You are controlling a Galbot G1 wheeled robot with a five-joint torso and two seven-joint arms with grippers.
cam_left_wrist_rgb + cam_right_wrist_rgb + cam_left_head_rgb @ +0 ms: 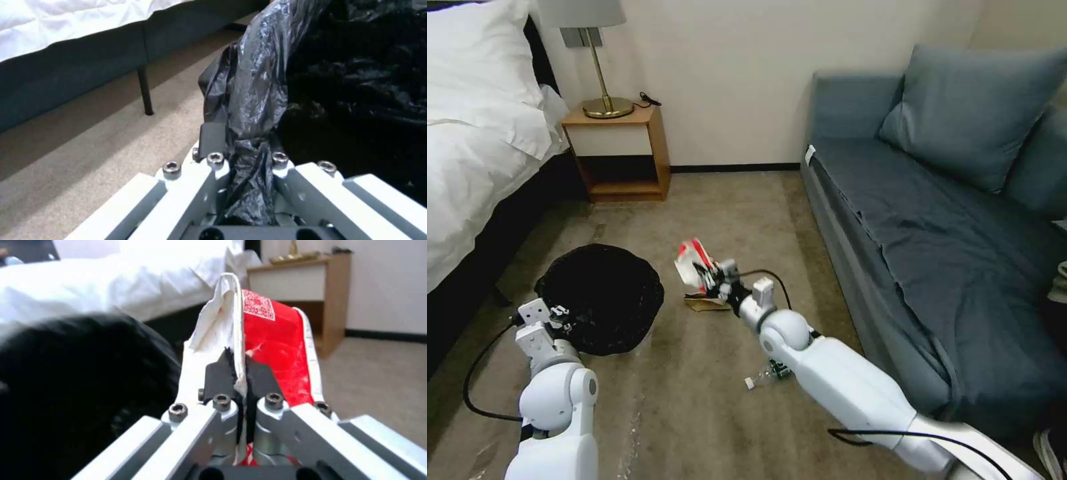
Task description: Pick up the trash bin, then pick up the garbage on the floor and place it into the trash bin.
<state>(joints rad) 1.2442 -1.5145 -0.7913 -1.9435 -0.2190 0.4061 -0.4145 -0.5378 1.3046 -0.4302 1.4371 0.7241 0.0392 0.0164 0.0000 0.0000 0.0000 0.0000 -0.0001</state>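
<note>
The right claw [240, 373] is clamped fully onto the edge of the red-and-white paperboard container, holding it raised above the carpet, beside the round trash bin lined with crinkled black plastic [602, 297]. The left claw [242, 146] is closed on the bin's bag-draped rim, on the side nearest the robot.

Procedure for the step in hand, as judged from here:
- Carry the container sideways until it hangs over the middle of the bin opening, not the rim.
- Keep the bin steady and level under the left claw throughout.
- Release only when the container's lower edge is inside the liner; a light paperboard container may flutter off course.

Materials: the liner is thin, glossy film, heavily wrinkled and bunched where it is pinched. The container is flat, stiff-creased, white on one face and red with a printed square code on the other. A flattened gold-brown wrapper [706, 304] lies on the carpet just below the right claw. A clear bottle with a green label [770, 373] lies nearer the robot, partly behind the right arm. The beige carpet [707, 413] is short-piled.
</note>
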